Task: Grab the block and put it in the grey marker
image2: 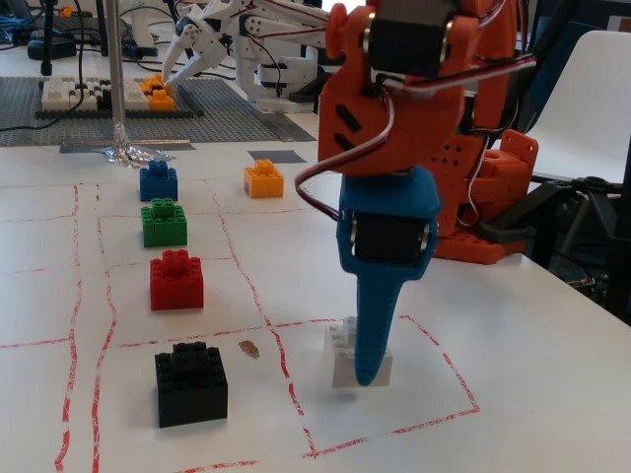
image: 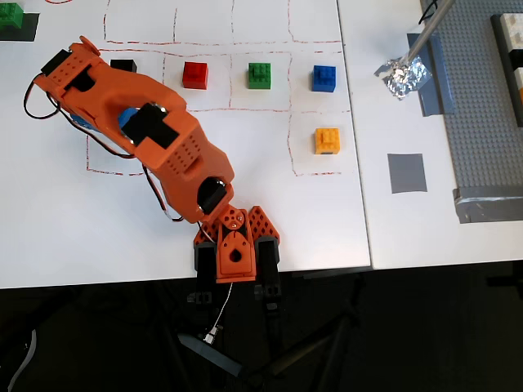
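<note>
Blue plastic fingers (image2: 370, 370) of the orange arm reach down over a small white studded brick (image2: 344, 357) on the white worktop (image2: 513, 345); their spread cannot be told. The brick sits just behind them.

Small white studded toy brick (image2: 345, 357) sits upright on the white counter (image2: 513, 374) inside a red-lined square. Flat dark-grey square tape patch (image: 407, 173) lies well apart, on the counter's far side.
</note>
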